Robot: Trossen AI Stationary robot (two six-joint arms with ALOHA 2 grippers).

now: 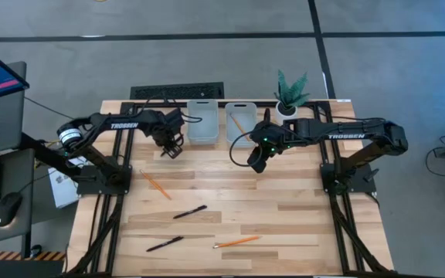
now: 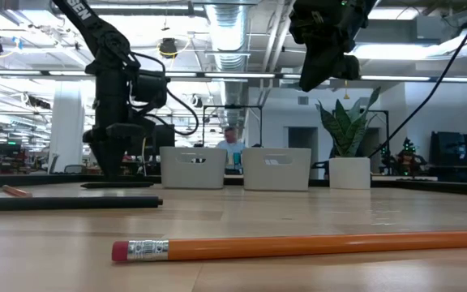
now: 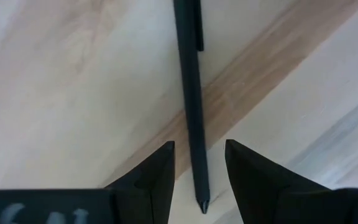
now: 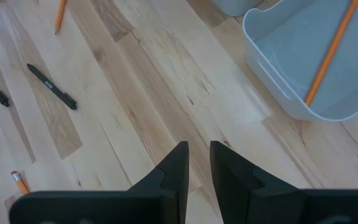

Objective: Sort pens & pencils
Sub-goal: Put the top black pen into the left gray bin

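Nearest the low camera lies an orange pencil (image 2: 298, 245), eraser end toward frame left, across the lower part of the picture; behind it at left rests a black pen (image 2: 71, 203).

Left gripper (image 3: 199, 163): down at the table in the upper centre-left of the high view, just beside the left grey tray (image 1: 202, 123). Its fingers (image 3: 157, 171) stand apart on either side of a third black pen (image 3: 191, 99), which lies on the wood between them. No pinch is evident; the pen appears not yet gripped.

Right gripper (image 4: 196, 163): raised above the table at centre-right of the high view, near the right grey tray (image 4: 278, 87). Its fingers are close together with a narrow gap and hold nothing.

Task items: one pencil (image 4: 329, 53) lies in the right tray. Loose on the table are a pencil (image 1: 156, 184) at centre-left, a pen (image 1: 189, 211) at centre, a pen (image 1: 164, 243) at lower centre-left and the first pencil (image 1: 236, 242) at lower centre.

Risks, as judged:
- The left fingers straddle the pen close to its tip. A grip so far from the middle could let the pen swing or slip on lifting.
- The two trays stand side by side; a pen released over the right tray would be mis-sorted.
- The arms work near one another at the trays; simultaneous approach could bring contact.
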